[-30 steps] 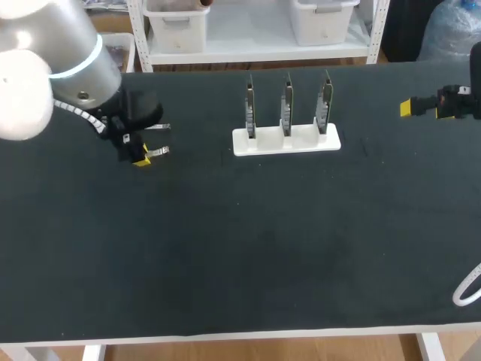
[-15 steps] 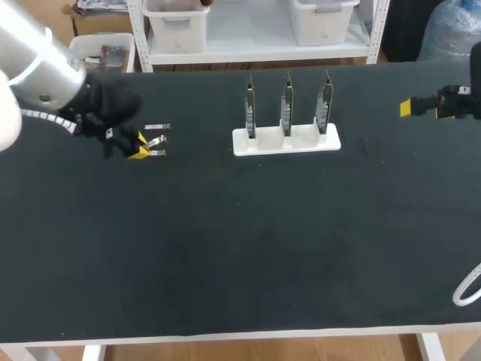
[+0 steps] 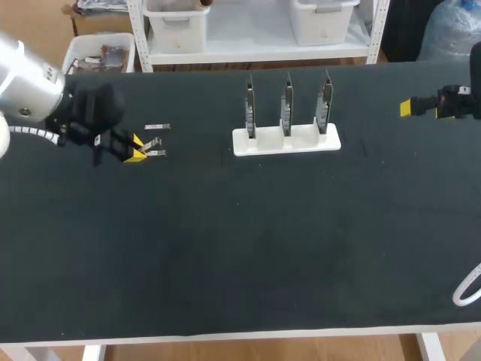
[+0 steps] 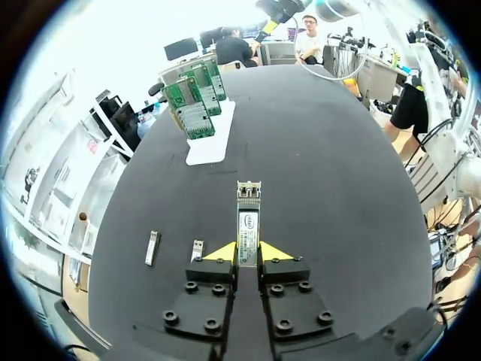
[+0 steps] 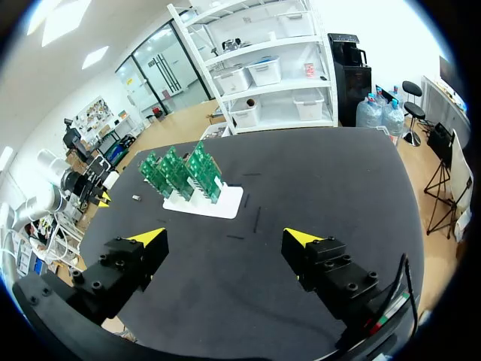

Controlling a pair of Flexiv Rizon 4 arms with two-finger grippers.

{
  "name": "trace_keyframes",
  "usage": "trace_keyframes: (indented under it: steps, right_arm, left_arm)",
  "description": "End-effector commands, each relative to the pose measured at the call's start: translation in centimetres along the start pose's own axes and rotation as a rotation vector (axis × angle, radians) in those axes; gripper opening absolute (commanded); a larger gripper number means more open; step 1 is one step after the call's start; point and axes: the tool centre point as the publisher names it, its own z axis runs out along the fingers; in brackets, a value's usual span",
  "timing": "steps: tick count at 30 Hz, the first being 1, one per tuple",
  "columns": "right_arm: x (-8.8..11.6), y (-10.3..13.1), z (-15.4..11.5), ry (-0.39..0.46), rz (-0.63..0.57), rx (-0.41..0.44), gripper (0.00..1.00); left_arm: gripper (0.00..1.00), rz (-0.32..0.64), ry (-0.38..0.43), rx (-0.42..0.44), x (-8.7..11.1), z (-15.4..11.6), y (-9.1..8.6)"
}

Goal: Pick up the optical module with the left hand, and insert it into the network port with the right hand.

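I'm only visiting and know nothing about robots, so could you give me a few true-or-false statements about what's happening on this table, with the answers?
1. The left gripper has a small metal module pinched between its fingers. True.
2. The right gripper is holding a module too. False: its fingers are wide apart with nothing between them.
3. Three green circuit boards stand upright in a white stand. True.
4. The held module is the only one on the table. False: two spare modules lie beside the left gripper.
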Motion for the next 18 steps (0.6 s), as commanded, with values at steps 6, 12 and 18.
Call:
trace_keyframes:
  steps: [6, 12, 18]
  right_arm:
    - [0.0, 0.0, 0.0, 0.000, 0.000, 0.000, 1.00]
    - [0.0, 0.0, 0.0, 0.000, 0.000, 0.000, 1.00]
    - [0.0, 0.0, 0.0, 0.000, 0.000, 0.000, 1.00]
  left_arm:
    - [0.00, 0.013, -0.081, 0.001, -0.2, 0.5, -0.4]
    - [0.00, 0.033, -0.154, -0.039, -1.4, -0.1, 0.3]
    - [0.00, 0.099, -0.220, -0.092, -4.5, -1.7, 0.9]
